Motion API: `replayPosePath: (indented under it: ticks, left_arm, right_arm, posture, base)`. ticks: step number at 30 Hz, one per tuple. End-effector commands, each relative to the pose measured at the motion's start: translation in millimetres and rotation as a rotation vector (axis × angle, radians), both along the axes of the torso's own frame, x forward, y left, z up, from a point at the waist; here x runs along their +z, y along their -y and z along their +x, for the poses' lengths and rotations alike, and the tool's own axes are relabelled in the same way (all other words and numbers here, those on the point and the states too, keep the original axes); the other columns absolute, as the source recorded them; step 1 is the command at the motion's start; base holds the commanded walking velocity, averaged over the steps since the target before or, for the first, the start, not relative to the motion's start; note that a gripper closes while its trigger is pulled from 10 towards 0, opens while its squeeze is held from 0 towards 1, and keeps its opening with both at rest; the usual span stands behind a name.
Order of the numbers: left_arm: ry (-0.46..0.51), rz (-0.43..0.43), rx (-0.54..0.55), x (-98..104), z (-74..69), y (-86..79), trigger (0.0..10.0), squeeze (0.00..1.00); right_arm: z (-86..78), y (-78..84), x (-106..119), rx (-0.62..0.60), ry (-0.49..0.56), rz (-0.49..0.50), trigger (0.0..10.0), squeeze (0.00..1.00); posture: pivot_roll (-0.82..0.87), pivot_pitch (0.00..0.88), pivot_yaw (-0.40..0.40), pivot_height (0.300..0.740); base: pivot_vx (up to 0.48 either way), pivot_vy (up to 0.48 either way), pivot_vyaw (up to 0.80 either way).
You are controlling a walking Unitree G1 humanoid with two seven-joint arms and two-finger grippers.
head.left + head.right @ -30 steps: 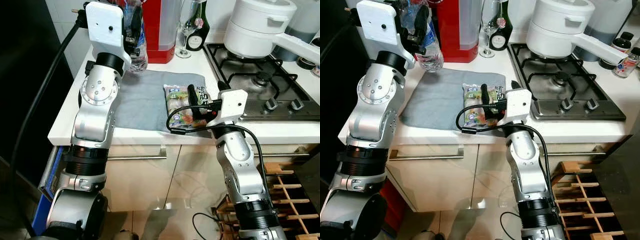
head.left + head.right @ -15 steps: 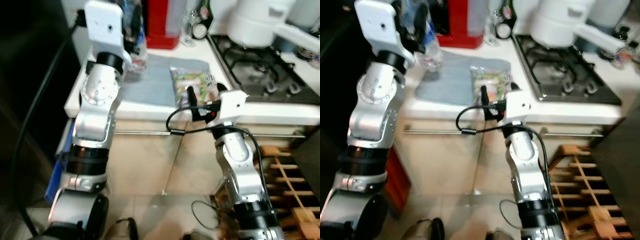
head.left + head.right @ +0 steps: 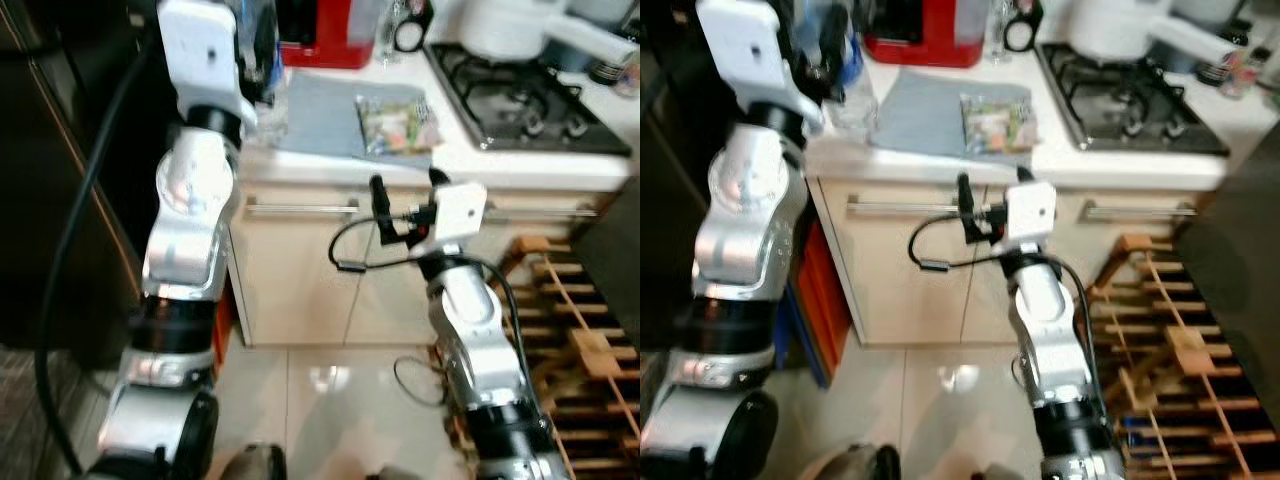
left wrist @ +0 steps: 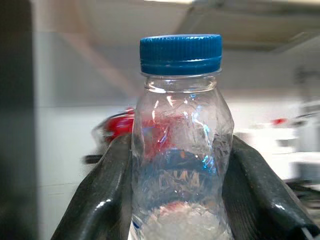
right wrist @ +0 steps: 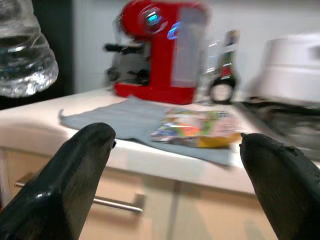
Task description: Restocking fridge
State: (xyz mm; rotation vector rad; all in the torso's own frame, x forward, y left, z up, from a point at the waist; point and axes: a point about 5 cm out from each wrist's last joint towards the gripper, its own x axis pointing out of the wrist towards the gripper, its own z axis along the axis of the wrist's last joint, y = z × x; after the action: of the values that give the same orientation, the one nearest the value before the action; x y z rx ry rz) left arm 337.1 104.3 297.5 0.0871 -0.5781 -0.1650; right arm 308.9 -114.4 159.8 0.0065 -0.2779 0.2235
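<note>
Bottle (image 4: pixel 180 145), clear with a blue cap, is sitting clamped upright between the left gripper (image 4: pixel 177 200) fingers, raised by the countertop's (image 3: pixel 560 165) left edge. Right gripper (image 5: pixel 180 175) is hanging spread apart before the front edge, facing a snack packet (image 3: pixel 396 124) lying on the grey cloth (image 3: pixel 318 112).

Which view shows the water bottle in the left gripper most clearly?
The left wrist view: the water bottle stands sharp, blue cap up, between the left gripper fingers. Both eye views show it blurred and half hidden behind the arm; the right wrist view catches just its base.
</note>
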Motion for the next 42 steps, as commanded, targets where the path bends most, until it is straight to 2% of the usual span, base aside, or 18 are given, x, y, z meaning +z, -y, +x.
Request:
replayPosePath:
  ticks: [1,11,13,22,27,30,31,35,36,39,42]
  left_arm:
    - [0.062,-0.004,-0.004,13,-5.9,-0.2,10.0,0.0]
    - [0.06,-0.008,-0.009,12,-8.1,1.5,10.0,0.0]
    - [0.051,-0.01,-0.007,9,-8.6,0.9,10.0,0.0]
    - [0.028,-0.014,-0.017,2,-8.8,2.8,10.0,0.0]
    - [0.008,0.013,-0.03,-6,-10.1,5.7,10.0,0.0]
    - [-0.048,0.055,-0.028,-25,-11.9,2.0,10.0,0.0]
    - [-0.097,0.084,-0.033,-44,-13.9,-3.6,10.0,0.0]
    - [-0.267,0.031,-0.093,-87,-20.4,-18.4,10.0,0.0]
    - [-0.267,0.031,-0.093,-87,-20.4,-18.4,10.0,0.0]
    - [-0.393,-0.041,-0.105,-118,-24.5,-24.5,10.0,0.0]
    - [-0.398,-0.025,-0.118,-124,-25.9,-17.0,10.0,0.0]
  right_arm:
    - [-0.4,-0.1,2,-0.001,0.012,0.002,10.0,0.02]
    - [1.9,5.3,2,-0.022,-0.011,0.041,10.0,0.02]
    - [0.9,1.2,2,0.002,-0.005,0.021,10.0,0.02]
    - [-0.3,3.4,0,-0.004,-0.008,0.001,10.0,0.02]
    - [-0.7,4.4,-3,-0.01,-0.015,-0.004,10.0,0.02]
    - [-1.2,3.3,-10,-0.01,-0.047,-0.012,10.0,0.02]
    - [-2.6,4.2,-14,-0.014,-0.057,-0.022,10.0,0.02]
    - [-9.0,10.1,-26,-0.031,-0.096,-0.046,10.0,0.02]
    - [-9.0,10.1,-26,-0.031,-0.096,-0.046,10.0,0.02]
    - [-15.1,12.6,-35,-0.031,-0.127,-0.064,10.0,0.02]
    - [-15.3,13.7,-37,-0.03,-0.131,-0.077,10.0,0.02]
  posture:
    - [-0.1,0.0,-0.014,0.74]
    - [-0.1,0.0,-0.022,0.74]
    - [-0.1,0.0,-0.025,0.74]
    - [-0.11,0.0,-0.019,0.74]
    - [-0.1,0.0,-0.009,0.74]
    - [-0.11,0.0,0.004,0.74]
    - [-0.11,0.0,0.007,0.74]
    - [-0.13,0.0,0.006,0.74]
    - [-0.13,0.0,0.006,0.74]
    - [-0.13,0.0,-0.007,0.74]
    - [-0.13,0.0,-0.012,0.74]
  base:
    - [-0.24,0.0,0.0]
    - [-0.241,-0.024,0.0]
    - [-0.242,-0.12,0.0]
    - [-0.161,-0.107,0.0]
    - [0.0,-0.25,0.0]
    - [0.0,0.0,-0.4]
    - [0.0,0.0,-0.74]
    - [0.0,0.0,-0.73]
    - [0.0,0.0,-0.73]
    - [0.0,-0.265,-0.71]
    - [0.0,-0.469,-0.69]
